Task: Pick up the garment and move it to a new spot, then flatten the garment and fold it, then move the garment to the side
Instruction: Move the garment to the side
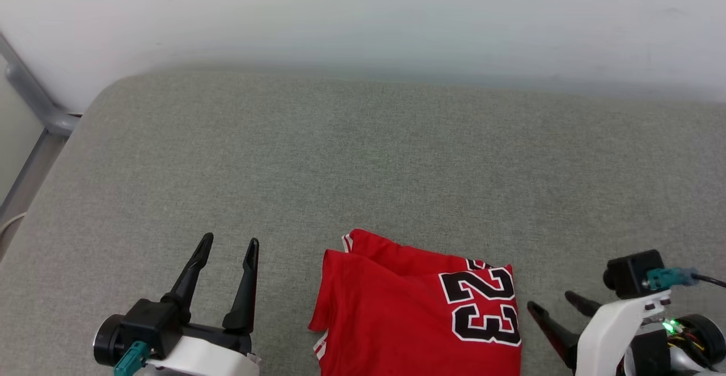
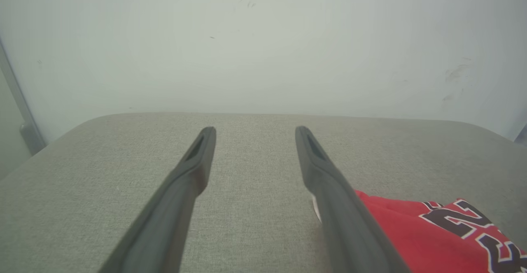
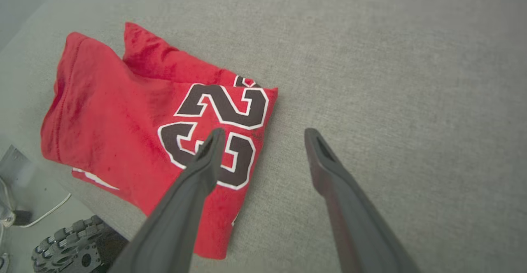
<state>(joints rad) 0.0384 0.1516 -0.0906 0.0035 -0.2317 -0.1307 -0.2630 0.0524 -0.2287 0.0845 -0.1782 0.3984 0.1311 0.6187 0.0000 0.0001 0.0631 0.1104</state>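
Note:
The garment (image 1: 408, 308), a red jersey with a black-and-white "23", lies folded into a compact rectangle on the grey cushioned surface (image 1: 363, 155) at the near edge. The left wrist view has the garment (image 2: 428, 236) at its lower right, and the right wrist view has the garment (image 3: 136, 129) at its left. My left gripper (image 1: 229, 243) stands open to the garment's left, apart from it, fingers empty. On the garment's right, my right gripper (image 1: 550, 301) is open too, hovering just off the folded edge with nothing between its fingers.
A pale wall (image 1: 363, 18) rises behind the surface. A grey metal frame (image 1: 34, 104) runs along the far left. Past the near edge in the right wrist view are a black wheel (image 3: 70, 248) and a white cable (image 3: 45, 213) on the floor.

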